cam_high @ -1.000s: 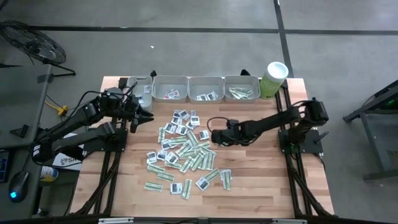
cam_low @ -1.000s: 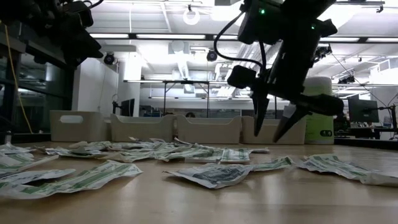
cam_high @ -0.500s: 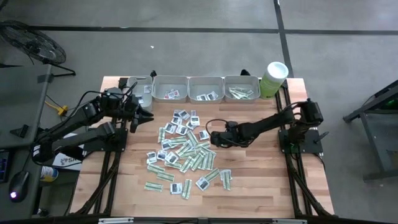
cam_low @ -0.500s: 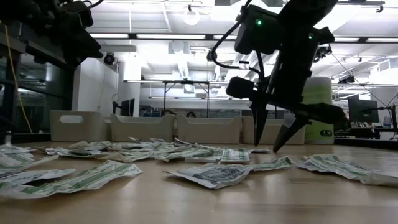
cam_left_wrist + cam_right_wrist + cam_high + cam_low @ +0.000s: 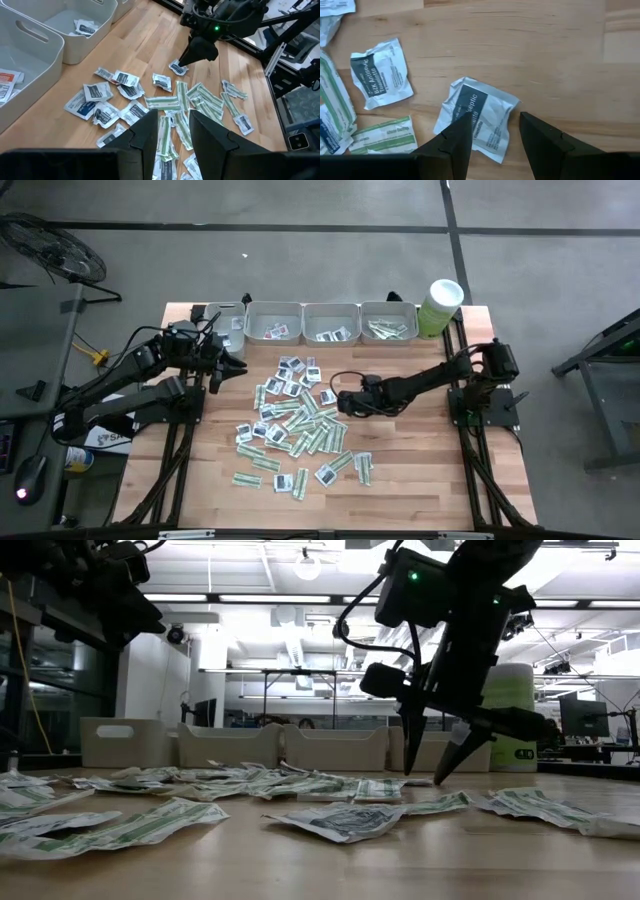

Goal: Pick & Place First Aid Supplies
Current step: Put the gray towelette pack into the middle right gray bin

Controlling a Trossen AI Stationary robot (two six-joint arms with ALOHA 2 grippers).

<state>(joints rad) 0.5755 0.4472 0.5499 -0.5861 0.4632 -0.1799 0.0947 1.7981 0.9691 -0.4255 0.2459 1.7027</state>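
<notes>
The right end effector (image 5: 491, 142) hangs low over a white sachet (image 5: 477, 116) at the right edge of the pile on the tabletop (image 5: 420, 460), fingers apart and empty, so it can straddle it. The left end effector (image 5: 238, 367), open, empty, waits near the trays (image 5: 302, 308)

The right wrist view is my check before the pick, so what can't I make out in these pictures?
- Squarish white sachet: its near edge is hidden behind the right gripper fingers.
- High view: print on the sachet pile is too small to read.
- Low view: grey trays show walls only, contents hidden.
- Left gripper: holds nothing visible.
</notes>
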